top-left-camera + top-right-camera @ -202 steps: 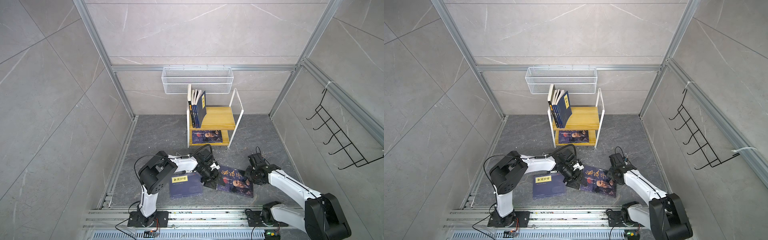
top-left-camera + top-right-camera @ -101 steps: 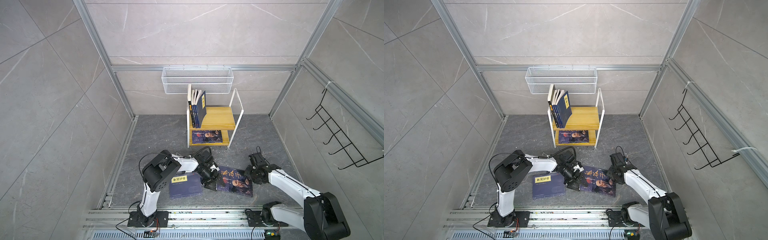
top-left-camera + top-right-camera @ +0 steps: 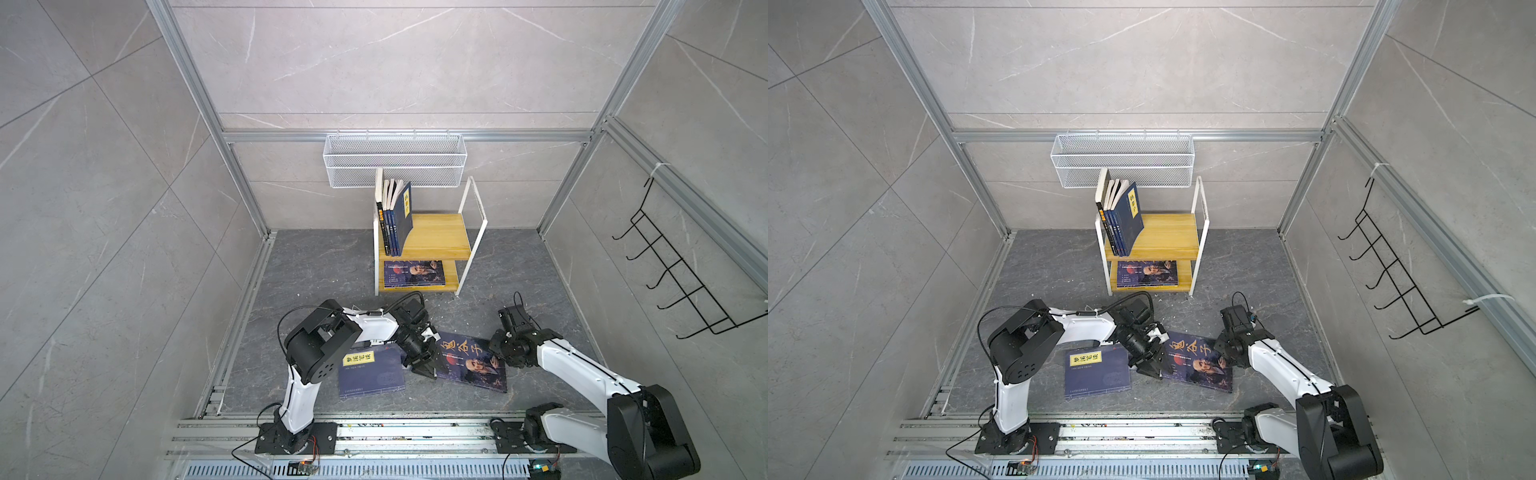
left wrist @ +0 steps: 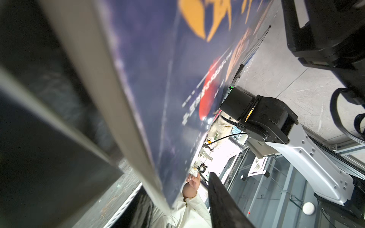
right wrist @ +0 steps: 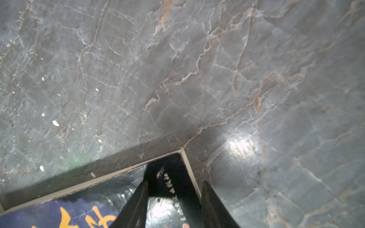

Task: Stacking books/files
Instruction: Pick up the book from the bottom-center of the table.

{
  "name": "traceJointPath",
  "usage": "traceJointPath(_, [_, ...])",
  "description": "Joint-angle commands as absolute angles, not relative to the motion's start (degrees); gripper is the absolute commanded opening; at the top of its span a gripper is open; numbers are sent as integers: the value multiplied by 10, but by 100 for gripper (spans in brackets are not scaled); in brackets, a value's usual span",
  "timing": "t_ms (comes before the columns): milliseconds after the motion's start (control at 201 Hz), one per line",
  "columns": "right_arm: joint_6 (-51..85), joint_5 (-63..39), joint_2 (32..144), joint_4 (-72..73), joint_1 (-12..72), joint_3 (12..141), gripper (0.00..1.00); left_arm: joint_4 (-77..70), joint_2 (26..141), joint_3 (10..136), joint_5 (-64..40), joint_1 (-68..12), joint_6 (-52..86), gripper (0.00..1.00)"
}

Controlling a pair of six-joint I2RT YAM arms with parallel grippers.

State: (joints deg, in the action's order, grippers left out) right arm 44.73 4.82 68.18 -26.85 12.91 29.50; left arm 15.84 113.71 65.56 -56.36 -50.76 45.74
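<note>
Lying flat nearest the rail (image 3: 374,432): yellow-label book (image 3: 371,372). Beside it, portrait book (image 3: 473,361); left gripper (image 3: 426,370) straddles its edge, pinch unclear; right gripper (image 5: 175,184), jaws apart, over a corner. Behind: shelf (image 3: 440,232), upright books (image 3: 395,216) on top, flat book (image 3: 413,273) below.

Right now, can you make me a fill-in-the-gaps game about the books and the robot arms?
The left gripper and the right gripper are both at the gold-lettered book, which shows an old ___'s face.
The navy book beside it has a ___ label.
On the shelf, a lone book on the lower board lies ___.
The wire basket hangs ___ the shelf.
Missing words: man, yellow, flat, above.
</note>
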Motion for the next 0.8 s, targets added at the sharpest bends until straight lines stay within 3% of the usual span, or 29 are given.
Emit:
traceJointPath(0, [446,3,693,-282,134,273,44,129,1105,705,-556,-512,433,40])
traceJointPath(368, [445,3,696,-283,134,275,44,148,1114,729,-511,-512,418,38])
traceJointPath(563, [447,2,669,-279,134,264,44,155,1100,726,-494,-512,399,20])
traceJointPath(672, [442,10,627,-299,134,270,50,168,1081,727,-495,-512,376,7])
traceJointPath(797, [437,20,539,-306,135,276,55,146,1055,708,-518,-512,381,1])
